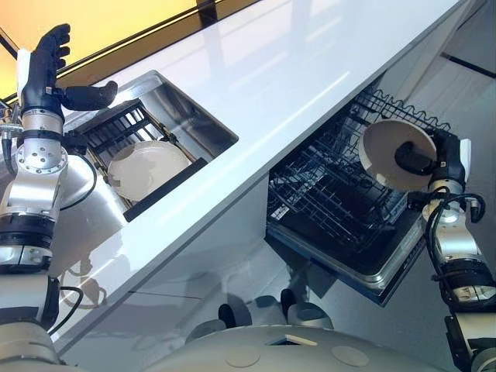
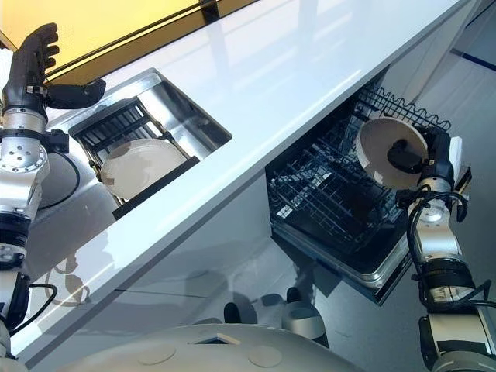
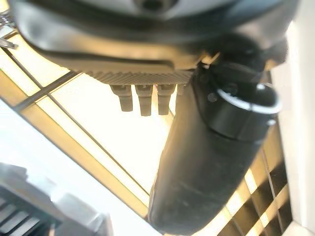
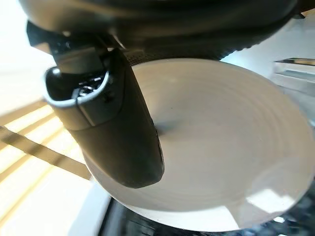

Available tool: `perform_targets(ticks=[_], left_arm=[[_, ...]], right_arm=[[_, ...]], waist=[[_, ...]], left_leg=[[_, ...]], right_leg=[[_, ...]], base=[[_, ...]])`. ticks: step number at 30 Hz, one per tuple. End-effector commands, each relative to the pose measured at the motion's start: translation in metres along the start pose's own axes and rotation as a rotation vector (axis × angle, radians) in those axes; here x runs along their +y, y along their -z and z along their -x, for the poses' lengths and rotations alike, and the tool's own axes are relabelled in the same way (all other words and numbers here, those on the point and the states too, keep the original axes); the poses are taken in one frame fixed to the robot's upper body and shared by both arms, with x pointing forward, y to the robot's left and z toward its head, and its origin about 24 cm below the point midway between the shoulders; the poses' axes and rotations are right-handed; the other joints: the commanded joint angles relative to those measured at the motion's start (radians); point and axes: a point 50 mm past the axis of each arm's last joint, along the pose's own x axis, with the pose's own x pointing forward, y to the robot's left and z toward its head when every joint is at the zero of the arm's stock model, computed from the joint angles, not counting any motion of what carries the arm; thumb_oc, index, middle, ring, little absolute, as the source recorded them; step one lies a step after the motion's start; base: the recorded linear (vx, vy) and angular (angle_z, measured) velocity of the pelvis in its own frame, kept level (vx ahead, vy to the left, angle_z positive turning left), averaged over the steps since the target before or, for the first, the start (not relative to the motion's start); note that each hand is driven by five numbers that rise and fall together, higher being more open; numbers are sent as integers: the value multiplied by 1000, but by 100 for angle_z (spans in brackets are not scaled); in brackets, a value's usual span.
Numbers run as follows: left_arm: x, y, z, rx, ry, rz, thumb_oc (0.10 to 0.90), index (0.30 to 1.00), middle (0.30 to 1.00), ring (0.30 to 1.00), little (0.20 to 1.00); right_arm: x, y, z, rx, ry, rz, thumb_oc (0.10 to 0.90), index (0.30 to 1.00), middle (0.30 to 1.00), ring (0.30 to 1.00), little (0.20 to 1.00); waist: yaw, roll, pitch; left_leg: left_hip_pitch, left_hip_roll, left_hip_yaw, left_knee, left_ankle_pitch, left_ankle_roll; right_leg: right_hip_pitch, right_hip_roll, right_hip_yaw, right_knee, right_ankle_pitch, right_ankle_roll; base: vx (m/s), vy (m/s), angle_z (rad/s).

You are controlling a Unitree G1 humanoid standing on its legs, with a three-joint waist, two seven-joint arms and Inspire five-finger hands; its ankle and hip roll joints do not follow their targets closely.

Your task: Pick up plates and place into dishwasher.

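While we grip the plate (image 1: 381,147) in our right hand (image 1: 422,159), thumb pressed across its face and the fingers behind it, it hangs just above the dishwasher (image 1: 364,267), over the end farthest from the counter (image 1: 294,70). We carry it tilted close to on edge; we judge that this lines it up to slip between the upright wires of the rack (image 1: 325,190), which is pulled out of the dishwasher and looks bare. The pinch near the rim leaves most of the plate free, so the lower edge can go in first.

Our left hand (image 1: 50,66) is well apart from the dishwasher, raised high to its left, fingers loosely spread and thumb out, holding nothing; we reckon it is lifted there to stay out of the way. A second plate (image 1: 143,170) lies in the sink (image 1: 205,128), also well to the dishwasher's left, propped in a dark holder. It likely waits its turn. The next move calls for a slow descent, since a plate held by one edge can swing or catch on the wires.
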Motion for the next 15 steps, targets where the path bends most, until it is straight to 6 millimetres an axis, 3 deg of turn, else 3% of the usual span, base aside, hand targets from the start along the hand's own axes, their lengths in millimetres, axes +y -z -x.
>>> perform_targets(ticks=[1, 10, 15], left_arm=[[32, -42, -22, -137, -70, -61, 800, 900, 900, 900, 900], [30, -30, -29, -26, 10, -135, 800, 900, 900, 900, 900], [26, -34, -34, -15, 41, -122, 800, 900, 900, 900, 900]], right_arm=[[-28, -67, -28, -253, 40, 110, 100, 300, 300, 300, 200], [-19, -84, -37, -269, -43, 263, 100, 300, 300, 300, 200], [-17, -93, -43, -269, -60, 329, 100, 300, 300, 300, 200]], waist=[[13, 7, -62], [25, 12, -14], [31, 19, 14]], left_leg=[[2, -81, -24, 28, -98, 68], [-34, -86, -46, 55, -97, 72], [-61, -90, -59, 67, -91, 71]], right_leg=[[-45, 54, -39, 154, -112, 26], [-78, 51, -40, 188, -117, 25], [-101, 53, -38, 198, -115, 21]], base=[[55, -8, 1], [41, -8, 1], [15, -1, 7]])
